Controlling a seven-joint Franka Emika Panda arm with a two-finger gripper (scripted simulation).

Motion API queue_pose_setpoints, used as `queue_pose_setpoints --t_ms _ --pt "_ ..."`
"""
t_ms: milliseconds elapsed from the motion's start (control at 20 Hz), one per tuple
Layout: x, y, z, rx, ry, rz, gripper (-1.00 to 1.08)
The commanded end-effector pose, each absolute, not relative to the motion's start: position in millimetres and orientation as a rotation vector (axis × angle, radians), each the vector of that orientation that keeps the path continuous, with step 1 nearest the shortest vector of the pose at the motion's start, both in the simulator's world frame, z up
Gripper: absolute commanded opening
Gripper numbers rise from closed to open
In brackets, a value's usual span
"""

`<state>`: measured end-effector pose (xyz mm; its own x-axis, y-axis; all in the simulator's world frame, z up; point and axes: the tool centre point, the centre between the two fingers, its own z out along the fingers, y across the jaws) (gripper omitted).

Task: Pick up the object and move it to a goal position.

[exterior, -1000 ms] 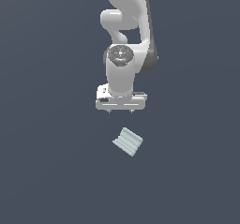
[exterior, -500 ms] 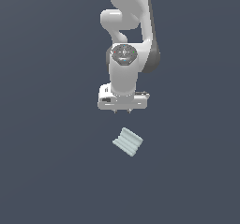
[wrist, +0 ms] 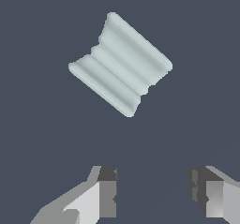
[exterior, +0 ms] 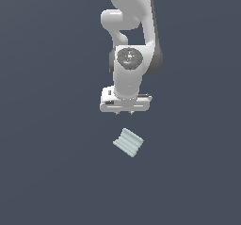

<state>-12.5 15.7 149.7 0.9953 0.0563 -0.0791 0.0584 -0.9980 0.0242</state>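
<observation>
The object (exterior: 128, 142) is a small pale mint-blue ridged block lying flat on the dark grey surface, turned at an angle. It also shows in the wrist view (wrist: 120, 64), with its ridges running diagonally. My gripper (exterior: 124, 112) hangs above the surface, a little behind the block in the exterior view, and does not touch it. Its two fingers (wrist: 107, 190) stand apart with nothing between them, so it is open and empty. The block lies ahead of the fingertips, not between them.
The white arm (exterior: 129, 36) rises behind the gripper toward the top of the exterior view. The dark grey surface (exterior: 52, 163) spreads all around the block. No goal marker shows.
The wrist has turned about its axis and the gripper has shifted slightly toward the exterior view's right. The block has not moved.
</observation>
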Motion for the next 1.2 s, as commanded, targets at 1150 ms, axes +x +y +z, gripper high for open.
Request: queue_pose_setpoints --t_ms 1150 --pt "48.6 78.9 67.4 2.451 0.694 -0.386 0.28"
